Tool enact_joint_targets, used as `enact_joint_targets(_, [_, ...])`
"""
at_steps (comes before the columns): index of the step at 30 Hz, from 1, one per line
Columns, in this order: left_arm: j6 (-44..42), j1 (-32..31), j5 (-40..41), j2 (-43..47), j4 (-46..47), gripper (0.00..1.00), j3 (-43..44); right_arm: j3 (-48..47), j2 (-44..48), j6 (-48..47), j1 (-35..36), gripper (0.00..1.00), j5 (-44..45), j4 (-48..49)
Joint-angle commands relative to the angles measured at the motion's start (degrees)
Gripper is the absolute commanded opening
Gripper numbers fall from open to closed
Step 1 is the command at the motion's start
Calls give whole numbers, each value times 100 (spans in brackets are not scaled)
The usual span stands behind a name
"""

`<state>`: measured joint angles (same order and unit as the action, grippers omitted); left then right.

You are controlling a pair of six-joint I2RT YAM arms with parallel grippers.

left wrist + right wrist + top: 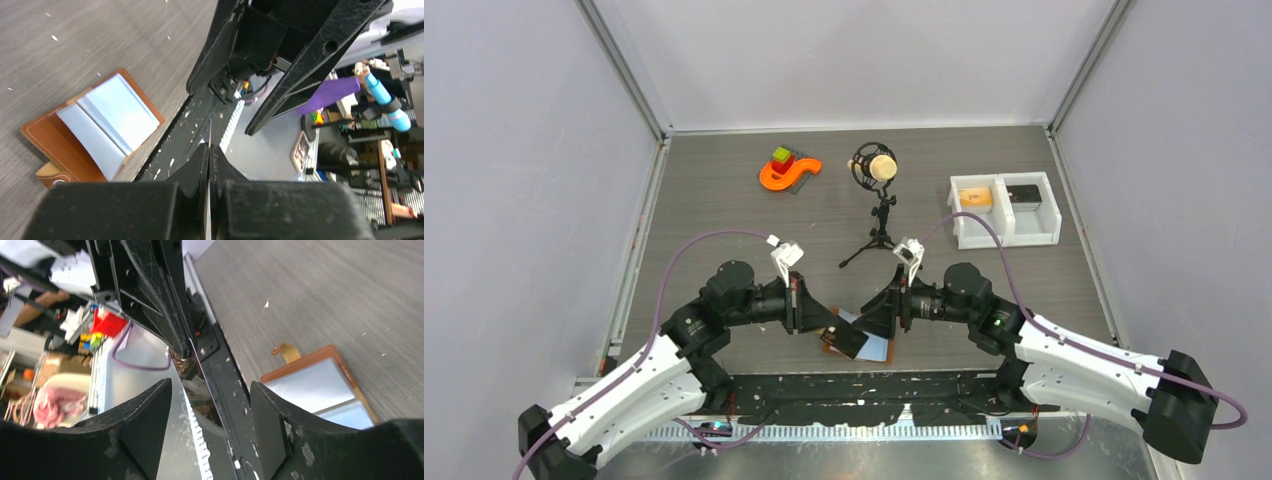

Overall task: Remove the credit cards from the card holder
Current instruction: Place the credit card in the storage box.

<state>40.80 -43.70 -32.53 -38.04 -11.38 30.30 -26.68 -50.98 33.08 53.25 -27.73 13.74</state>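
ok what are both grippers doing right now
left gripper: closed on a card
right gripper: open, holding nothing

Card holder (879, 350) on table (724, 200), near edge

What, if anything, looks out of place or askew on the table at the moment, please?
The card holder lies spread open, skewed to the table's near edge, one corner almost at it. The left jaws pinch a thin card. Nothing else stands out.
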Motion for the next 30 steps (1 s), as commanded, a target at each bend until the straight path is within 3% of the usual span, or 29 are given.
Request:
enact_joint_targets(1, [503, 37, 867, 232, 977, 0, -184, 243, 383, 612, -38, 67, 1151, 530])
enact_joint_targets(8, [1679, 37, 1927, 545, 2476, 0, -1068, 734, 716, 1186, -192, 67, 1599, 1031])
enact_joint_targets(11, [1876, 37, 2248, 627, 2794, 0, -1231, 904, 794, 1388, -201, 63, 1735, 1251])
enact_joint_targets(19, [2055, 37, 2757, 949, 3032, 0, -1397, 1178, 547, 1794, -209, 57, 1850, 1908])
enact_joint_targets(23, [2128, 36, 2901, 1051, 3071, 0, -1463, 1221, 419, 1933, -210, 50, 1828, 2248])
enact_joint_targets(26, [2187, 37, 2978, 1078, 3111, 0, -1504, 1283, 429, 2079, -210, 38, 1915, 2428])
enact_joint_targets(30, [2241, 33, 3025, 1053, 3186, 0, -1552, 1199, 303, 2131, -210, 35, 1867, 2581])
